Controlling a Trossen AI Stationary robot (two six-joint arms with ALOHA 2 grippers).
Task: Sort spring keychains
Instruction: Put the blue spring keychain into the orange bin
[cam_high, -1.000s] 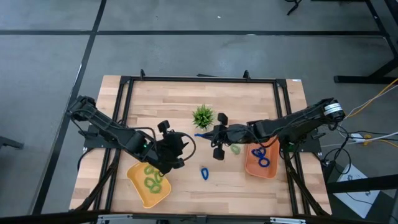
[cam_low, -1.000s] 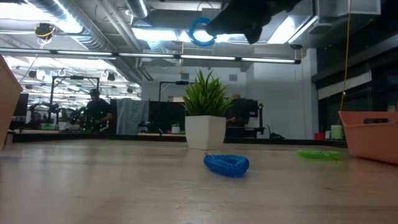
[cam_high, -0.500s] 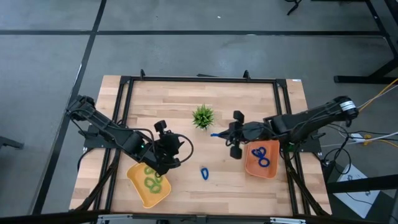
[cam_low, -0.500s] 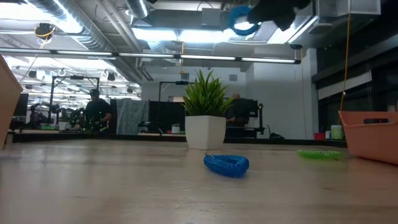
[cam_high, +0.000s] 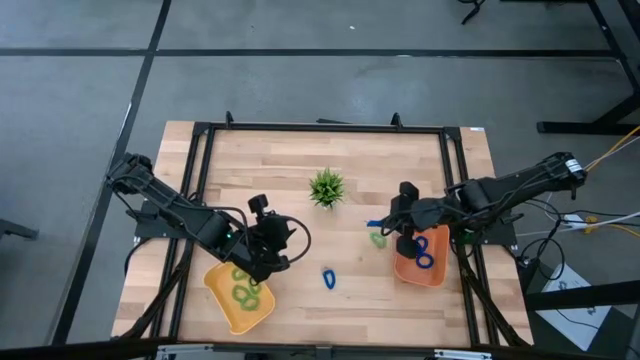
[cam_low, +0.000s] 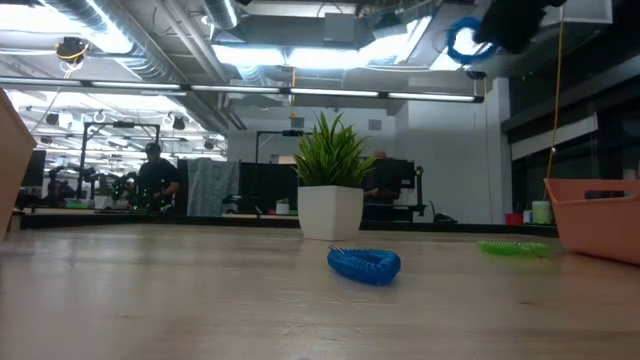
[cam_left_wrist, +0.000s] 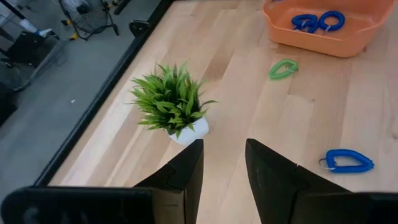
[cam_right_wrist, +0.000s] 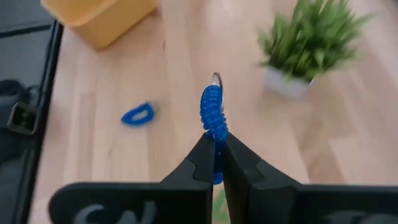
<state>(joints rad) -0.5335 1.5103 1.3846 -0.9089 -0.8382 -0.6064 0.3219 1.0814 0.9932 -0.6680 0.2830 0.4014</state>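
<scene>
My right gripper (cam_high: 392, 224) (cam_right_wrist: 217, 148) hangs above the table just left of the orange tray (cam_high: 402, 268) and is shut on a bright blue spring keychain (cam_high: 376, 224) (cam_low: 462, 40). Two more blue keychains (cam_high: 421, 252) lie in that tray. One blue keychain (cam_high: 328, 278) (cam_low: 364, 264) and one light green one (cam_high: 379, 239) (cam_low: 513, 247) lie loose on the wood. My left gripper (cam_high: 285, 243) (cam_left_wrist: 222, 165) waits open over the yellow tray's (cam_high: 222, 300) far rim. Green keychains (cam_high: 243, 290) lie in that tray. My right gripper pinches the blue keychain between its two fingers at one end of the coiled loop (cam_right_wrist: 215, 134). The loop stands edge-on and sticks out past the fingertips, with its small metal ring (cam_right_wrist: 215, 77) at the far end. It is lifted clear of the table.
A small spiky plant in a white pot (cam_high: 326, 187) (cam_low: 330, 180) stands near the table's middle, toward the far side. A black frame rail (cam_high: 320, 128) runs round the tabletop. Bare wood lies between the two trays.
My right gripper has travelled toward the table's right edge, from beside the plant to just left of the orange tray, carrying the blue keychain in the air with it. The loose keychains and the trays have stayed put.
</scene>
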